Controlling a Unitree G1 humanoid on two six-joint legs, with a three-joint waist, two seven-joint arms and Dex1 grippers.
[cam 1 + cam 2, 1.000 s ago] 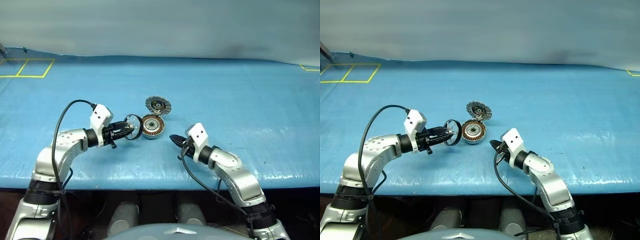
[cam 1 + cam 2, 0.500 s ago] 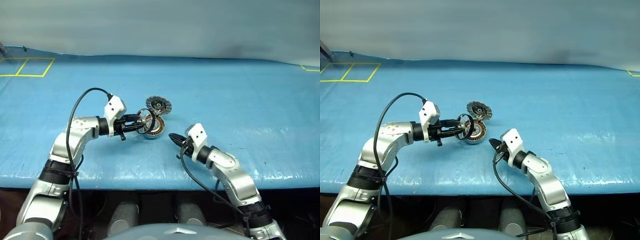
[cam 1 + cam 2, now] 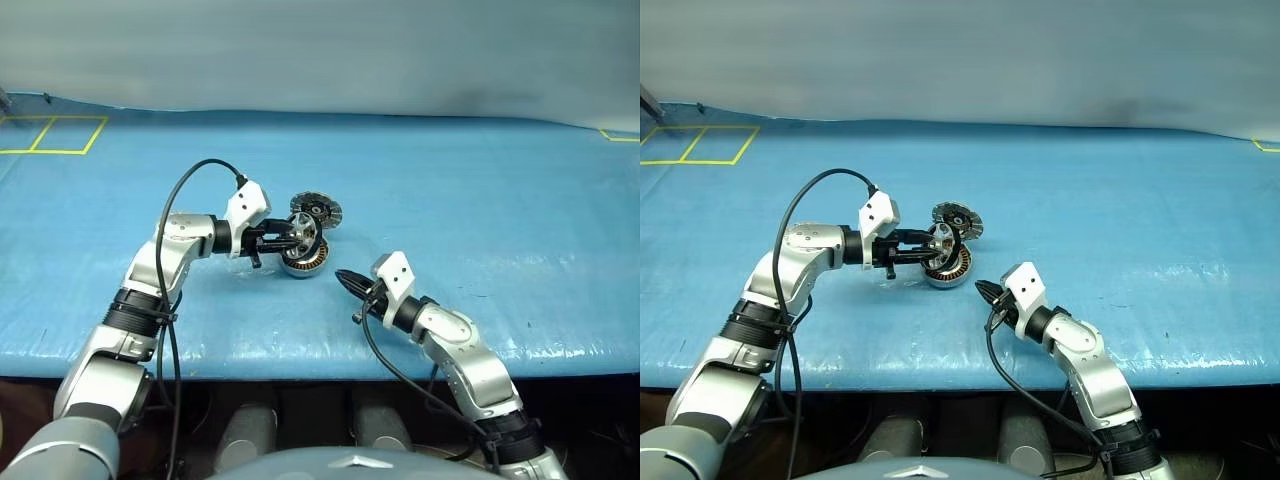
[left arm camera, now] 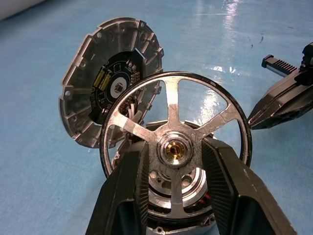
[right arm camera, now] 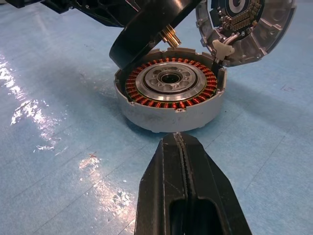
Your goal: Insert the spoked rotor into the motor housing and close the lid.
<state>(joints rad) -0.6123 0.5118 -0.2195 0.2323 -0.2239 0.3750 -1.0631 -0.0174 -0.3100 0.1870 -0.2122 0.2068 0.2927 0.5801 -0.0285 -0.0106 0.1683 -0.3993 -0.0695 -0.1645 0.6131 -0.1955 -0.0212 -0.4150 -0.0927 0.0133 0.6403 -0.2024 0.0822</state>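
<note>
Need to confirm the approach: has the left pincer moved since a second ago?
Yes. The left pincer, gripping the shiny silver spoked rotor, moved right, from beside the round copper-wound motor housing to over it.

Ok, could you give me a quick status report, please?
Left gripper shut on rotor, tilted over housing. Right gripper shut, empty, beside housing. Lid open.

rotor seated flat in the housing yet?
No. In the right wrist view the spoked rotor is tilted on edge above the motor housing, held in the left gripper, with the copper windings uncovered.
</note>
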